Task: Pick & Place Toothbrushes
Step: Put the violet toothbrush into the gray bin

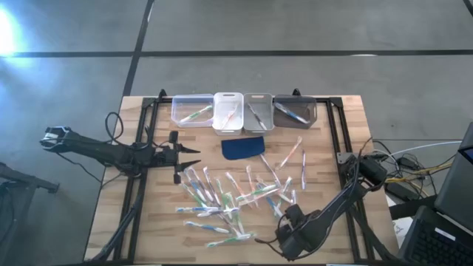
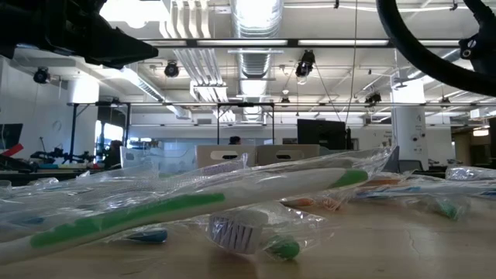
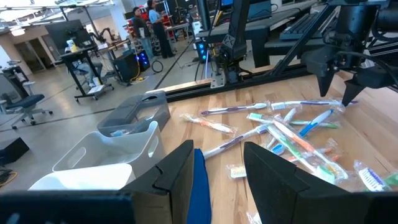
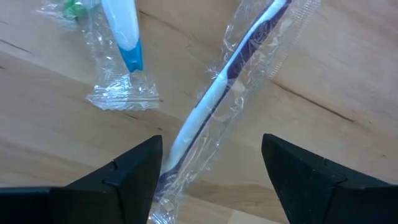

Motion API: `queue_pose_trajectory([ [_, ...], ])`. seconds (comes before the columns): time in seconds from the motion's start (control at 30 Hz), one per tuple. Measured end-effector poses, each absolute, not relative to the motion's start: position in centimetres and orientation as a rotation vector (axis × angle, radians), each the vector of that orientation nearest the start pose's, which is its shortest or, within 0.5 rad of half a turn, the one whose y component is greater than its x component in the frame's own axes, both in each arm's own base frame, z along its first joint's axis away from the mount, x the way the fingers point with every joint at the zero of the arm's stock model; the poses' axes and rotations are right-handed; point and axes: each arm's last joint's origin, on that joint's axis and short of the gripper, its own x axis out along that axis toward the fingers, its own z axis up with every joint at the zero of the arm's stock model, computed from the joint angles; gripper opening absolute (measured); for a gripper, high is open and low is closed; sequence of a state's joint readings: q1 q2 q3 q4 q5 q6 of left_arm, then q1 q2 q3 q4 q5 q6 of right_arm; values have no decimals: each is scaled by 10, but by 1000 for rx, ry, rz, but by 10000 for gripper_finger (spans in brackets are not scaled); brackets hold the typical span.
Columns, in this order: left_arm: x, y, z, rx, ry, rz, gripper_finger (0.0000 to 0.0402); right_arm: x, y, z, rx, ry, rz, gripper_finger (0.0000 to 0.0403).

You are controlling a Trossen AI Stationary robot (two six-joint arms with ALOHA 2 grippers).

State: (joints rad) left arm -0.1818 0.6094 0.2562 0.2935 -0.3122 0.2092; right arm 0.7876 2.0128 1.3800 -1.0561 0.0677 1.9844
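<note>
**A:** Four bins (image 1: 244, 111) line the far edge of the table (image 1: 111, 214), and every one already has at least one toothbrush in it. How many are left out there?

**B:** Roughly two dozen wrapped toothbrushes (image 1: 229, 196) scattered over the middle of the table; they overlap too much for an exact count. One dark blue pad (image 1: 243, 147) lies just in front of the bins, and two arms are on the job.

**A:** Which one's working?

**B:** The right gripper (image 4: 211, 162), low over the near edge of the pile. Its jaws are spread, one finger on each side of a purple-and-white toothbrush (image 4: 211, 93) sealed in clear wrap, lying flat on the wood. I'd call this the moment just before the pick: nothing is held yet.

**A:** And the neighbour there?

**B:** A blue-handled toothbrush (image 4: 124, 37) lies just beside it, apart from it, so the fingers have room.

**A:** So the next move?

**B:** By my reading: settle down around the handle and close on it. That wrap looks slippery and the handle is thin, so a centred pinch matters.

**A:** The other arm?

**B:** The left gripper (image 1: 185, 157) hangs at the left side of the table, jaws parted, holding nothing, pointed towards the pile.
</note>
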Motion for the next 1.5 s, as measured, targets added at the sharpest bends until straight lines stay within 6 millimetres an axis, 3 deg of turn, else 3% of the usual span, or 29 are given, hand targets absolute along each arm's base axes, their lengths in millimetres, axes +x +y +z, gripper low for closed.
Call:
queue_pose_trajectory([
  [0.5, 148, -18, 220, 223, 71, 124, 147, 251, 249, 149, 809, 1314, -1031, 147],
  [0.93, 148, -18, 220, 224, 72, 124, 147, 247, 246, 139, 837, 1300, -1047, 22],
  [1.5, 148, -18, 220, 224, 72, 124, 147, 242, 245, 150, 813, 1306, -1056, 22],
])
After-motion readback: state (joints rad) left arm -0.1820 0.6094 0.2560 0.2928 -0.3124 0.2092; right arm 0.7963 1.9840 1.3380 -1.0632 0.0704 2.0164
